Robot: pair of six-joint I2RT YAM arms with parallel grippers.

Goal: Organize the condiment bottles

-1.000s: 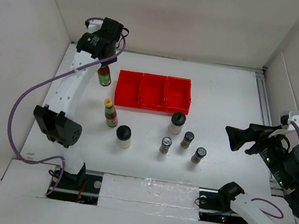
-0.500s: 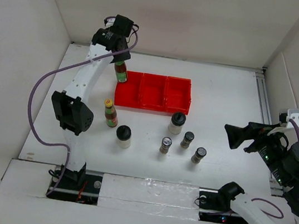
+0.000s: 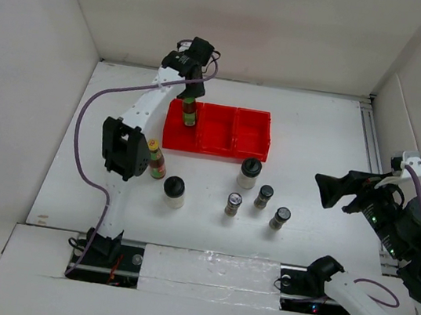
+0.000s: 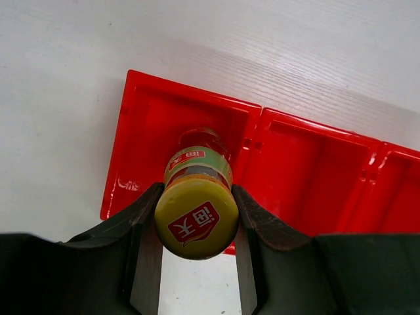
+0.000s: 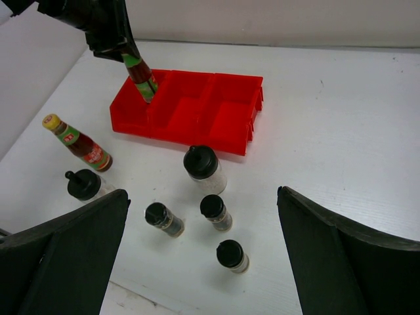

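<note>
Over the far side of the white bench [image 3: 318, 126], the left end effector [image 3: 191, 99] is pinching a tall yellow-capped bottle with a red-and-green label [image 3: 190, 115] by its cap. It holds the bottle above the left compartment of the red plastic three-compartment tray [image 3: 213, 150].

The left wrist camera gives what the overhead view can't. Both black fingers [image 4: 141, 216] are pressed against the sides of the cap, and the bottle's foot points down into that compartment, close to the divider. From the right wrist camera the bottle leans, and its lower end drops behind the tray's wall. Whether it touches the compartment floor, I can't tell from any angle.

In front of the tray the rest stand upright on the bench:
- The second tall yellow-capped bottle [image 3: 156, 159] is near the tray's left front corner. The left arm's black elbow joint [image 3: 120, 150] crowds right up beside it in the overhead view.
- A squat white jar with a black lid [image 3: 174, 191] stands near that bottle.
- A second white black-lidded jar [image 3: 249, 172] stands just in front of the right compartment.
- Three small dark-capped shakers [image 3: 234, 204] [image 3: 264, 196] [image 3: 280, 218] form a loose cluster in front of that second jar.

The right end effector [image 3: 324, 192] hovers well apart at the bench's right side with its fingers spread wide. Its own camera frames the whole line-up.
</note>
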